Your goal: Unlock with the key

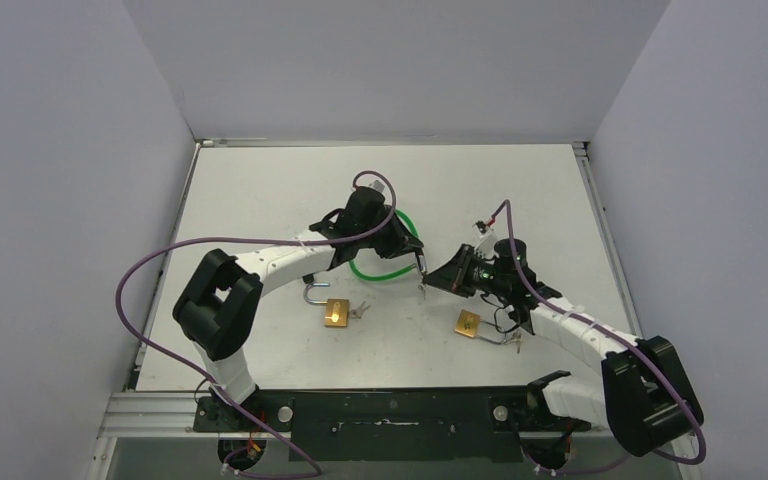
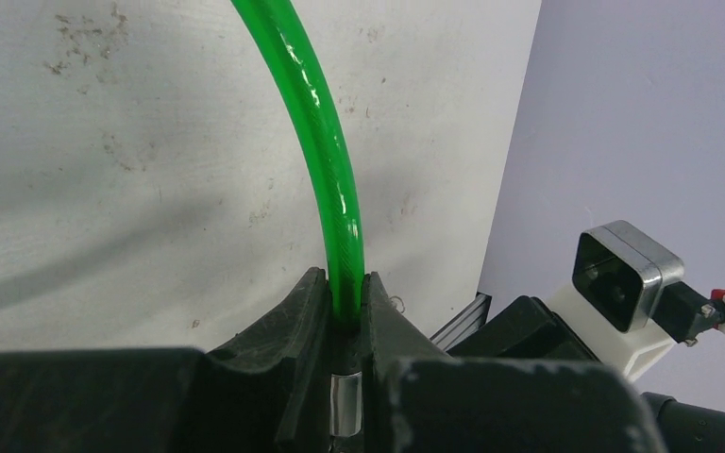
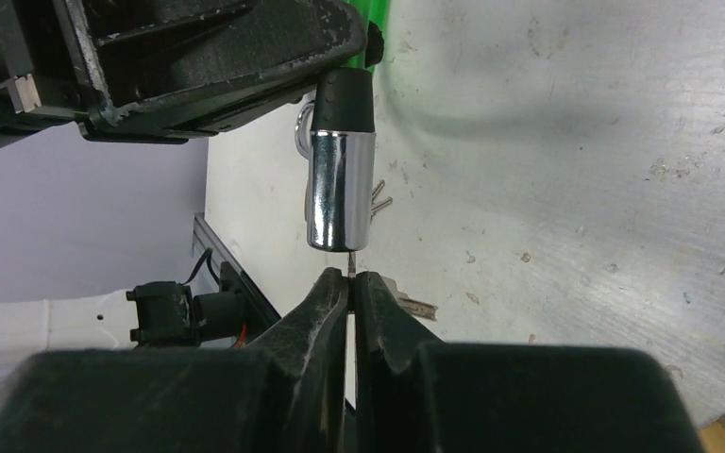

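My left gripper [image 1: 412,255] is shut on a green cable lock [image 1: 380,272] and holds it above the table. In the left wrist view the green cable [image 2: 326,142] rises from between the fingers [image 2: 293,321], with the chrome lock cylinder [image 2: 345,406] below them. In the right wrist view the chrome cylinder [image 3: 340,189] hangs end-down from the left gripper [image 3: 198,47]. My right gripper [image 3: 351,283] is shut on a thin key [image 3: 350,272] whose tip meets the cylinder's bottom face. In the top view the right gripper [image 1: 430,283] sits just right of the left one.
A brass padlock [image 1: 337,313] with an open shackle and small keys [image 1: 360,310] lies left of centre. A second brass padlock [image 1: 468,324] lies under the right arm, with keys [image 1: 510,340] beside it. The walls enclose the table [image 1: 260,190].
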Robot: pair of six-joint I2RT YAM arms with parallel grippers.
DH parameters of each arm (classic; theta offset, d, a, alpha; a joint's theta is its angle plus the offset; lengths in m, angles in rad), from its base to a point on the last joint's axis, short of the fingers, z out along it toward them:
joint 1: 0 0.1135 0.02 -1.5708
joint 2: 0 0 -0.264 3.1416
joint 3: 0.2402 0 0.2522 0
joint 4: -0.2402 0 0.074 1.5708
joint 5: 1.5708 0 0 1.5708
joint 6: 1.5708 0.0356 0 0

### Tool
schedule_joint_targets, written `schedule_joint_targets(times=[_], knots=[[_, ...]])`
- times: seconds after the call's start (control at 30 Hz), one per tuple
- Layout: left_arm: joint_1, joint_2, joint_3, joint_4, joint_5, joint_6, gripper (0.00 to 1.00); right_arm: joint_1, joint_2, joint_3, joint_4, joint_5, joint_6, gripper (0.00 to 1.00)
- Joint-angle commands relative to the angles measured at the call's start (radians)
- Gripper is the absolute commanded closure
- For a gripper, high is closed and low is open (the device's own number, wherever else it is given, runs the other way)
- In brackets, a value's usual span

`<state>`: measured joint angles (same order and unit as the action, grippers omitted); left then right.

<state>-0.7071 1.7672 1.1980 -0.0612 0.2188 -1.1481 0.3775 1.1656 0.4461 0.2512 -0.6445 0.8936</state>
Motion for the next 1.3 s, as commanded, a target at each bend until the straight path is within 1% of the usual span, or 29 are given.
schedule_joint_targets(times=[0.0, 0.13, 0.23, 0.33, 0.43, 0.6, 0.83, 0.87, 0.9, 0.97, 1.1, 1.27], knots=[[-0.024, -0.068, -0.007, 0.084, 0.103, -0.036, 1.00, -0.014, 0.053, 0.093, 0.081, 0.084, 0.001, 1.00], [-0.024, -0.072, -0.027, 0.117, 0.114, -0.069, 1.00, -0.014, 0.089, 0.133, 0.096, 0.112, 0.012, 1.00], [-0.023, -0.079, -0.043, 0.153, 0.122, -0.091, 1.00, -0.016, 0.085, 0.128, 0.180, 0.075, 0.047, 1.00], [-0.019, -0.101, -0.084, 0.251, 0.118, -0.135, 1.00, -0.030, 0.070, 0.097, 0.271, 0.011, 0.120, 1.00], [-0.014, -0.107, -0.122, 0.374, 0.133, -0.197, 1.00, -0.052, 0.055, 0.053, 0.384, -0.062, 0.244, 1.00], [-0.014, -0.099, -0.127, 0.465, 0.172, -0.244, 1.00, -0.067, 0.025, 0.015, 0.481, -0.121, 0.332, 1.00], [-0.012, -0.125, -0.157, 0.574, 0.190, -0.300, 1.00, -0.080, 0.002, -0.041, 0.677, -0.163, 0.487, 1.00], [-0.012, -0.134, -0.176, 0.609, 0.186, -0.334, 1.00, -0.080, 0.002, -0.043, 0.706, -0.164, 0.513, 1.00], [-0.013, -0.146, -0.202, 0.691, 0.169, -0.399, 1.00, -0.080, 0.001, -0.042, 0.739, -0.163, 0.541, 1.00], [-0.015, -0.170, -0.244, 0.807, 0.145, -0.476, 1.00, -0.081, 0.005, -0.034, 0.811, -0.159, 0.602, 1.00], [-0.017, -0.197, -0.257, 0.887, 0.135, -0.536, 1.00, -0.081, 0.044, -0.006, 0.964, -0.145, 0.725, 1.00], [-0.024, -0.185, -0.272, 1.018, 0.133, -0.626, 1.00, -0.077, 0.132, 0.033, 1.180, -0.153, 0.861, 1.00]])
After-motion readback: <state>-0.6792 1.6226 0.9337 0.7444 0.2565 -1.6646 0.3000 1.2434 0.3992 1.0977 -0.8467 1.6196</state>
